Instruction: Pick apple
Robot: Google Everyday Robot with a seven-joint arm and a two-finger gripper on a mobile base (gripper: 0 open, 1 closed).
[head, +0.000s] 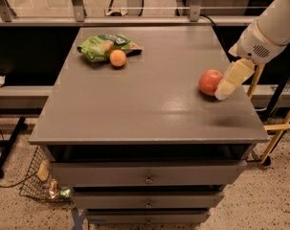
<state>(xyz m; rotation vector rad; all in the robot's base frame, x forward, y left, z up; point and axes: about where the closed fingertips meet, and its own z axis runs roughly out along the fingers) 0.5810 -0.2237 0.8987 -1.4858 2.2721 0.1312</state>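
Observation:
The apple is round and red-orange with a paler patch. It sits on the grey table top near the right edge. My gripper comes in from the upper right on a white arm. Its pale yellow finger hangs right beside the apple's right side, very close to it or touching it. The tip is still some way above the table top.
A small orange fruit lies at the back left against a green snack bag. The table has drawers below. A wire basket stands on the floor at the left. A yellow stand is at the right.

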